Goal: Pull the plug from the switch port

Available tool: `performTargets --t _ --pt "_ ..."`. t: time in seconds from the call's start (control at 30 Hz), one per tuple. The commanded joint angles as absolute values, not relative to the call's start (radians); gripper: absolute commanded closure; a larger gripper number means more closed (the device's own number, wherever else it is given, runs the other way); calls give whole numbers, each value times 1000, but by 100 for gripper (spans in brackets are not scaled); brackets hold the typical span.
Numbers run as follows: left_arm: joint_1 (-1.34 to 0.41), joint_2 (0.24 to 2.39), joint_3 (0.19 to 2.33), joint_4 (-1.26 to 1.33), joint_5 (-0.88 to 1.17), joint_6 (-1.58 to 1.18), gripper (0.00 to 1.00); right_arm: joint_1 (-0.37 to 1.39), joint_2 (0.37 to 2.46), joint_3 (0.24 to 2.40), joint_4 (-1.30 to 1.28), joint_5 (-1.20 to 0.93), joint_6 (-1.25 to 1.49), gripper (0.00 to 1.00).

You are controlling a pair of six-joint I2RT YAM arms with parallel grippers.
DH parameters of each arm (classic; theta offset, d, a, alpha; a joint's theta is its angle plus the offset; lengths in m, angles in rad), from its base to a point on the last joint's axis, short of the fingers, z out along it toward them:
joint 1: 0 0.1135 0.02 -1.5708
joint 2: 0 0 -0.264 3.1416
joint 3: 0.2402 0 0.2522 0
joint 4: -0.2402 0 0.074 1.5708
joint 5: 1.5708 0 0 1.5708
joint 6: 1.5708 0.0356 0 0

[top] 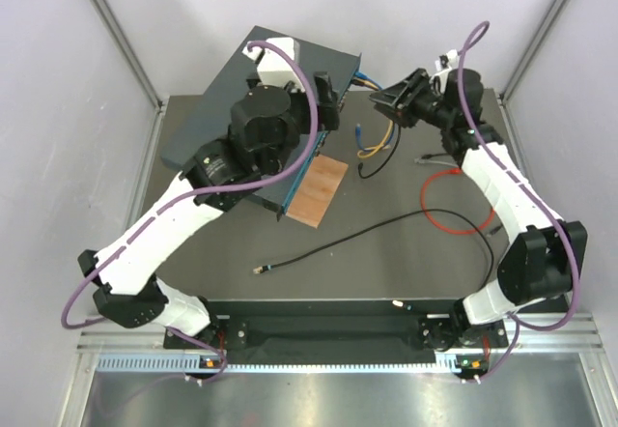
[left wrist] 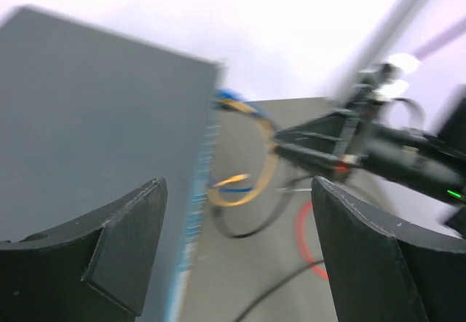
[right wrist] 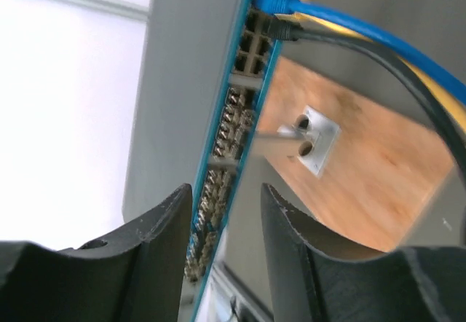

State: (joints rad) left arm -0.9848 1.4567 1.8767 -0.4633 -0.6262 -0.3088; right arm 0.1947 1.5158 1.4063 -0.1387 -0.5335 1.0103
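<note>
Dark grey tabletop (top: 386, 272) between white walls carries the switch (top: 217, 108) at its far left. A blue plug (right wrist: 273, 1) and a black plug (right wrist: 282, 29) sit in sockets at one end of the switch's port face, and a brown board (top: 317, 188) lies just beside that face. Above the switch's port edge the left gripper (left wrist: 237, 187) hovers with jaws wide apart and empty, while the right gripper (right wrist: 226, 191) faces the sockets, jaws a little apart with nothing between them.

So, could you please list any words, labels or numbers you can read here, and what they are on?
None can be read.
The switch shows no legible label; any marks beside its ports are too blurred.
The brown board shows no text.
</note>
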Motion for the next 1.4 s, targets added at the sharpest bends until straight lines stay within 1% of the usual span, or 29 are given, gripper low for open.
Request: performTargets --t 0.0,0.17,0.3,0.47,0.63,0.77,1.37 --pt "-953 1421 1881 -614 -683 -311 14 250 1473 1326 199 -324 1150 58" --pt "-865 1379 1911 -718 -670 -307 11 342 1526 1276 391 -90 1187 58" --pt "-831 1345 1890 -779 -704 -307 10 371 1600 1250 537 -8 1229 58" --pt "-812 1299 1853 -764 -695 -298 9 411 1658 1247 577 96 1272 63" --pt "-805 1305 1855 -779 -689 -256 9 454 1663 1221 595 192 1270 63" --pt "-801 1292 1842 -781 -667 -255 9 456 1693 1204 672 207 1281 63" --pt "-795 1273 1832 -776 -620 -241 10 466 1758 1204 699 271 1341 66"
